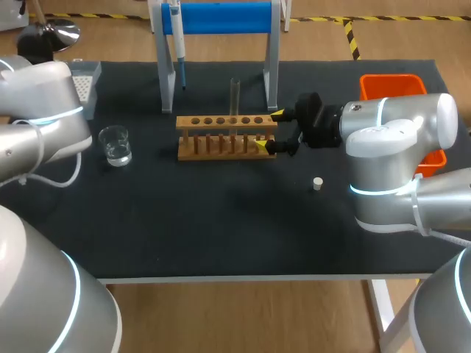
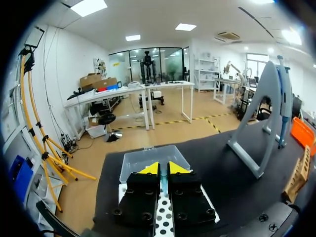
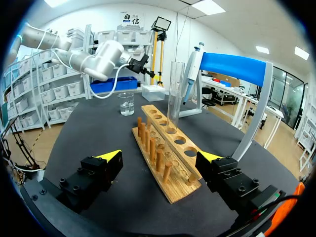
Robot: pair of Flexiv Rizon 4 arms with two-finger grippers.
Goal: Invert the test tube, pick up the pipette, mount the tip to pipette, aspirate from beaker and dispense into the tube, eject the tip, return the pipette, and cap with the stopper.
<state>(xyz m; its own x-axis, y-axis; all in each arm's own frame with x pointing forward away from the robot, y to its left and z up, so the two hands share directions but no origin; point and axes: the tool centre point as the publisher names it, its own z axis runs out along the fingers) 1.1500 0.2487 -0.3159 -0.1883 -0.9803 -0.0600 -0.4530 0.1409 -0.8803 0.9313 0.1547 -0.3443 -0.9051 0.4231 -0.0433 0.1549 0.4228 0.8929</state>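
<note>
Holding right tool (image 1: 270, 130) (image 3: 160, 157), spread wide, astride the end of the wooden rack (image 1: 221, 122) (image 3: 168, 148) carrying the upright test tube (image 1: 235, 95) (image 3: 174, 91). Hovering left tool (image 2: 163, 168), pressed together, above the tip box (image 2: 143, 160).

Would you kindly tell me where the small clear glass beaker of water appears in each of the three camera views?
Head view: the clear glass beaker stands on the black table, left of the wooden test tube rack.
Left wrist view: not in it.
Right wrist view: the beaker stands beyond the rack's far end.
Shared landmark: the rack, whose end also shows at the left wrist view's edge.
</note>
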